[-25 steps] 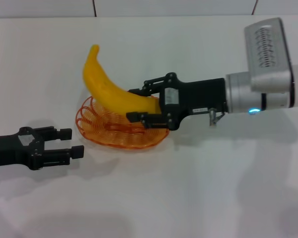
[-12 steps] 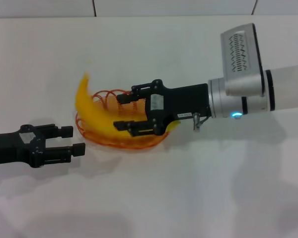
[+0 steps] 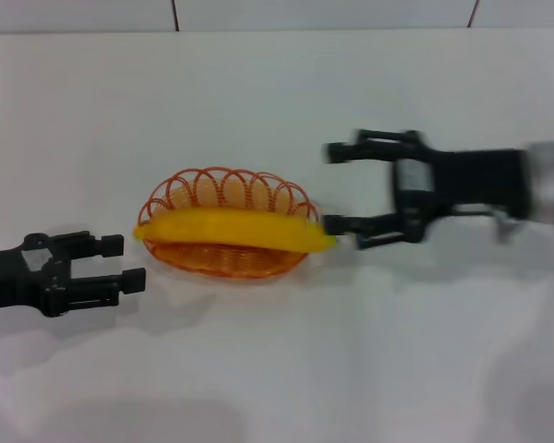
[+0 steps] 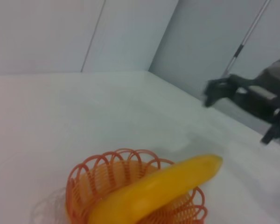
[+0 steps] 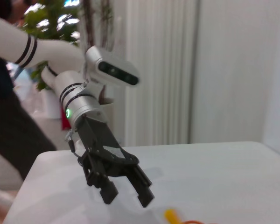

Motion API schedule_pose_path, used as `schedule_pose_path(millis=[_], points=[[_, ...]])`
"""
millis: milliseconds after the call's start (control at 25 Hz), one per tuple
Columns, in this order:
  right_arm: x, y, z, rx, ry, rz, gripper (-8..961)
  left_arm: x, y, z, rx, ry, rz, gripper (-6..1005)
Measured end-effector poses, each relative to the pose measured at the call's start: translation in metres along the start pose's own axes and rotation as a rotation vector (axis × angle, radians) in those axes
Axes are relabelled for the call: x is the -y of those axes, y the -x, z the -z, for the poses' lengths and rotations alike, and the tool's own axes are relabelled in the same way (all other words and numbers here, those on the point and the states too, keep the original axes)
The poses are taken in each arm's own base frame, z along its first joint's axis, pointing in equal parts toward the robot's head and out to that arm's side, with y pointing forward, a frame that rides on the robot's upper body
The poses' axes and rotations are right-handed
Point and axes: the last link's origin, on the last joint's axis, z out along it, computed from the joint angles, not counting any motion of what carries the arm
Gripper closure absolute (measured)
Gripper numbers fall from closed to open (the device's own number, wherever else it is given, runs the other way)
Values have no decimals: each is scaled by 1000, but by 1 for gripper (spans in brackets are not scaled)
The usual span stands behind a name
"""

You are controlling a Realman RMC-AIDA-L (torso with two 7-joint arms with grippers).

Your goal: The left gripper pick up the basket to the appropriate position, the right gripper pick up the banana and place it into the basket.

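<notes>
The orange wire basket [image 3: 223,178] sits on the white table. The yellow banana [image 3: 231,231] lies lengthwise across it, with both ends sticking out over the rim. My right gripper [image 3: 332,187] is open and empty just right of the basket, its lower finger close to the banana's right tip. My left gripper [image 3: 125,261] is open and empty just left of the basket, not touching it. The left wrist view shows the basket [image 4: 84,179] with the banana [image 4: 158,189] on it and the right gripper [image 4: 245,95] farther off. The right wrist view shows the left gripper open and the banana's tip [image 5: 171,215].
The white table [image 3: 277,369] spreads all around the basket. A white wall with a dark seam [image 3: 175,14] runs along its far edge. A plant [image 5: 46,14] and a curtain [image 5: 154,70] stand beyond the table in the right wrist view.
My right gripper let go of the banana and drew back to the right. The banana went from tilted up in the gripper to lying flat across the basket. The left gripper shifted slightly left.
</notes>
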Motion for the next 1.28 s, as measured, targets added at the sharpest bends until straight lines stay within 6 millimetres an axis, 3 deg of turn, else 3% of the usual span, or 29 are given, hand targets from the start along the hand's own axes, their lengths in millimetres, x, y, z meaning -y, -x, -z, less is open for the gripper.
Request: schedule_pose_path(millis=[120,200,360,400,560,920,1280], points=[[-15,-19,34,26,-107,-53,42,-4,6,8,-40,-8,-94,214],[-25,-33,48,23,-166,-95,43,-8,13,16,-85,-37,-188,214],[-45,-53,64,16,-224,-151,45,-13,30,24,-144,-124,-332,214],[-48,-56,64,14,-228,-150,45,-15,40,29,-183,-215,-399,214],[-49,-65,54,-11,-235,-133,45,-14,44,31,-191,-248,-394,214],[-39,-76,29,-104,-215,-133,45,-11,37,25,-185,-221,-376,214],[-39,-76,25,-110,-202,-133,45,-10,34,24,-187,-216,-372,214]])
